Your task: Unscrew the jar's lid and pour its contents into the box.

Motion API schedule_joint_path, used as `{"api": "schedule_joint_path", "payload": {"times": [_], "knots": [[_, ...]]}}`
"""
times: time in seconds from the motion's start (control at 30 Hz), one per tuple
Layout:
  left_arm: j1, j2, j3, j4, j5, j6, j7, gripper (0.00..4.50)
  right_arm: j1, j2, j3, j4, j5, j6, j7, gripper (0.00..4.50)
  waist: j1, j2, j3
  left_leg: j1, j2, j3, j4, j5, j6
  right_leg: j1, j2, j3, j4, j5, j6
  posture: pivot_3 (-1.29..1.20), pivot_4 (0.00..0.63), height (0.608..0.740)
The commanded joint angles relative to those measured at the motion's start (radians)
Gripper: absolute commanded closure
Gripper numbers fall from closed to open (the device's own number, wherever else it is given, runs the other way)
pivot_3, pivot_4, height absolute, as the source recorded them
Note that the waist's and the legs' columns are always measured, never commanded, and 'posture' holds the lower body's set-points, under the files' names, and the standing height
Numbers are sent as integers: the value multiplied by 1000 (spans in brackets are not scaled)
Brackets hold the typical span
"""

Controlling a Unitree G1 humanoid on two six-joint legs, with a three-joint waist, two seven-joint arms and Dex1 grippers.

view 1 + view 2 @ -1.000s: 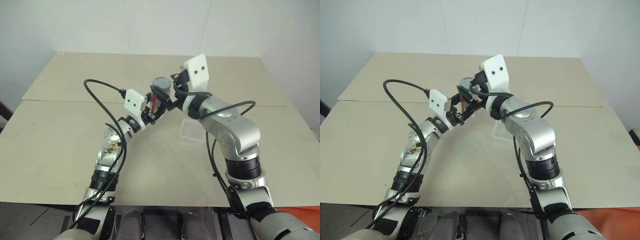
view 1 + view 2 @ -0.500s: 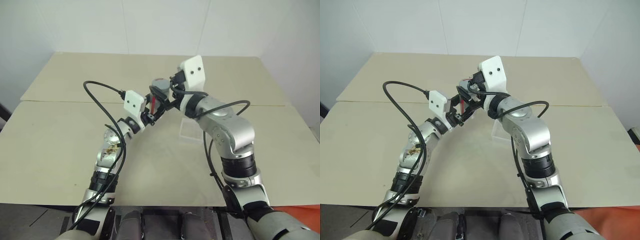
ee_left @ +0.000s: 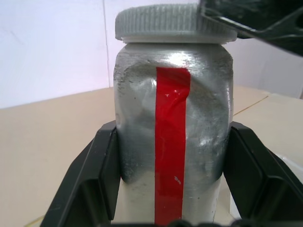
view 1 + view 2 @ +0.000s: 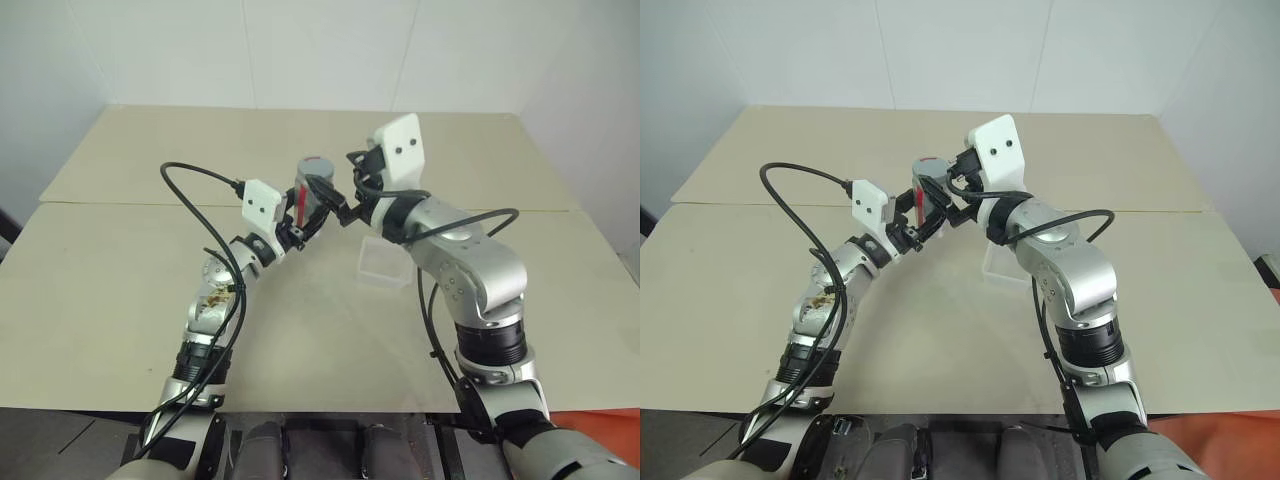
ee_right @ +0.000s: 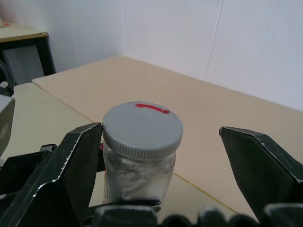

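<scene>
Above the middle of the desk (image 4: 150,290), I am holding the jar (image 4: 309,196) upright in my left claw (image 4: 300,226). Its two fingers are clamping the jar's body from either side, low down, with the red stripe facing back toward my wrist. The jar's long axis is standing close to vertical, and the grey ribbed lid (image 5: 142,129) is on top, not yet removed.

My right claw (image 5: 161,161) is hanging spread wide and gripping nothing. It is straddling the lid at cap height: one finger (image 5: 71,165) is sitting just beside, perhaps touching, the cap's edge; the other finger (image 5: 260,161) is standing well apart from it. So the lid is lying off-centre between the fingers, toward one side.

Judgement: I am at the grasp-the-lid step, and the right claw needs to centre on the cap before closing and twisting about the jar's upright axis.

The clear box (image 4: 383,263) is resting on the desk just beneath my right forearm, below and to the right of the jar. I cannot make out the contents through the jar wall.
</scene>
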Motion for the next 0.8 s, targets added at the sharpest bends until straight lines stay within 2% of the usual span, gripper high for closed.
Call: {"api": "schedule_joint_path", "payload": {"times": [0.03,0.8], "knots": [[-20,8,19,-37,-18,-13,1,1795,5,-18,-53,-39,0,9,-9,36,-1,0,0,0,0,0,0,0,0,0,0,0,0,0,0,0,150,740],[0,7,10,-71,-18,1,9,1795,-16,0,-42,-78,48,-2,41,36,-1,0,0,0,0,-1,0,0,0,0,0,0,0,0,0,0,150,740]]}}
